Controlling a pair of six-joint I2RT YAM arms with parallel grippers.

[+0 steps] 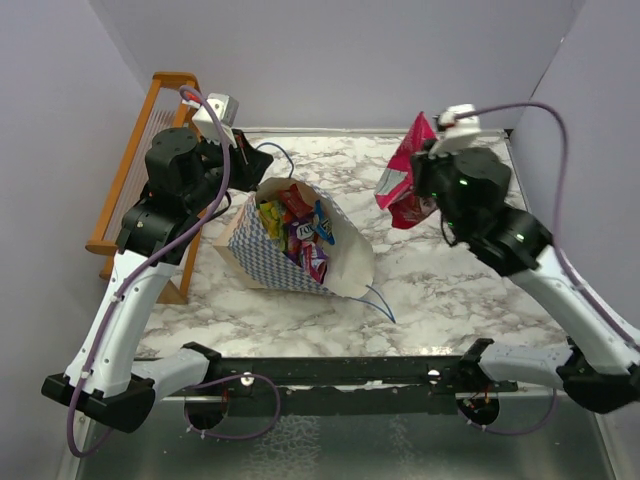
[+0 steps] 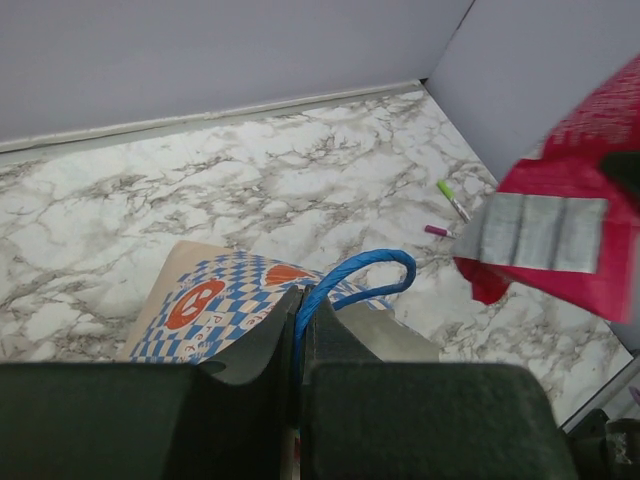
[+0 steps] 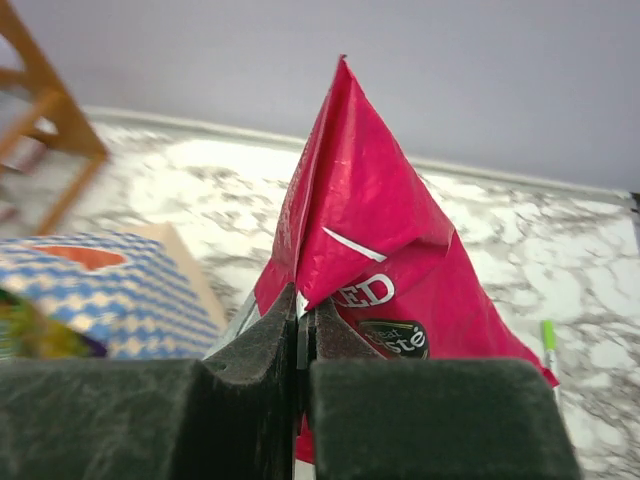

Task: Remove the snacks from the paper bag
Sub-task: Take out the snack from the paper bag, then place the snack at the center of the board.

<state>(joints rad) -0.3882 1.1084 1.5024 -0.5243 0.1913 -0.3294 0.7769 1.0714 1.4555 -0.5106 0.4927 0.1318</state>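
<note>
The paper bag [image 1: 345, 262] lies tilted on the marble table, its mouth open toward the top camera, with several colourful snack packets [image 1: 295, 225] inside. My left gripper [image 1: 247, 160] is shut on the bag's blue cord handle [image 2: 345, 277] and holds up the bag's rim; the checkered side [image 2: 215, 300] shows below the fingers. My right gripper [image 1: 425, 160] is shut on the pink-red packet [image 1: 405, 180], which hangs above the table right of the bag. In the right wrist view the packet [image 3: 370, 220] rises from between the shut fingers. It also shows at the right of the left wrist view [image 2: 580, 240].
An orange wooden rack [image 1: 135, 190] stands at the table's left edge behind the left arm. A green pen [image 2: 452, 198] and a purple pen [image 2: 438, 231] lie near the right wall; the green pen also shows in the right wrist view [image 3: 548, 335]. Grey walls enclose the table.
</note>
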